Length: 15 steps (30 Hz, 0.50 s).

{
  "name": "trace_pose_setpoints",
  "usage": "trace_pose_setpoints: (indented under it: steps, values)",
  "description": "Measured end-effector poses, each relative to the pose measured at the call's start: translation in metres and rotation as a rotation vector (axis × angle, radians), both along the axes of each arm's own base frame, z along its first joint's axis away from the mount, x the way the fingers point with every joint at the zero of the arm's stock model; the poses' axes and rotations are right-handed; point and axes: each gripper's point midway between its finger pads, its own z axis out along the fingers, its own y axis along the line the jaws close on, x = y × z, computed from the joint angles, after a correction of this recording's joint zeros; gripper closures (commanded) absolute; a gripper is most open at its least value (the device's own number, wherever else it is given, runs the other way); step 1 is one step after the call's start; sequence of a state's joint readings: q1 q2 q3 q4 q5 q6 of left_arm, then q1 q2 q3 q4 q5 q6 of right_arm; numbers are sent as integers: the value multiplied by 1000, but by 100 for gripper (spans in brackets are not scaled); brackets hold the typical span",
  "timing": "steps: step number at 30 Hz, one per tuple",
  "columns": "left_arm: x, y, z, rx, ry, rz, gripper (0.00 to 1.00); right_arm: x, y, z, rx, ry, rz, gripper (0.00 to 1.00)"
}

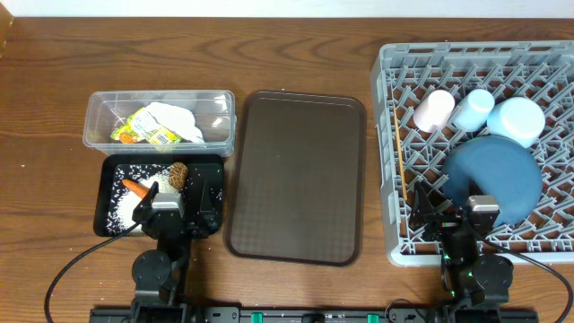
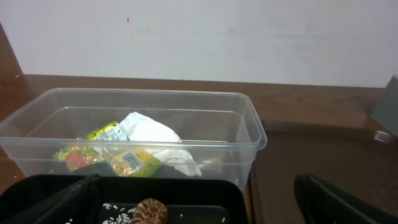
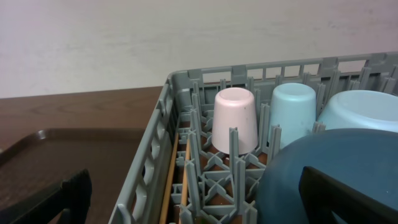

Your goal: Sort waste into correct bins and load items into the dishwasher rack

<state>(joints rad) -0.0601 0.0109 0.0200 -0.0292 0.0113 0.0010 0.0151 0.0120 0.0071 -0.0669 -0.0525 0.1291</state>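
The clear tub point(image 1: 160, 95) holds the white napkin point(image 1: 175, 119) and the yellow-green wrapper point(image 1: 148, 133). The black tray point(image 1: 100, 202) holds the carrot point(image 1: 135, 187), the brown seedy lump point(image 1: 177, 175) and rice point(image 1: 119, 193). The grey rack point(image 1: 466, 49) holds the pink cup point(image 1: 433, 109), light-blue cup point(image 1: 473, 108), bowl point(image 1: 520, 119), dark-blue plate point(image 1: 493, 175) and chopsticks point(image 1: 399, 152). My left gripper point(image 2: 199, 211) is open and empty over the black tray's near end. My right gripper point(image 3: 205, 199) is open and empty over the rack's near edge, by the plate point(image 3: 292, 180).
A large brown serving tray point(image 1: 296, 175) lies between the bins and the rack, with nothing on it. The wooden table runs along the back. The rack's left wall point(image 3: 155, 155) stands beside the serving tray point(image 3: 62, 155).
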Motion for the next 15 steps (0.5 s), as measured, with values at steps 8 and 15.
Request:
trace_pose_setpoints:
  steps: [8, 15]
  values:
    - [0, 0, 0, 0, 0, 0, 2, 0, 0, 0, 0, 0, 0, 1]
    - [0, 0, 0, 0, 0, 0, 2, 0, 0, 0, 0, 0, 0, 1]
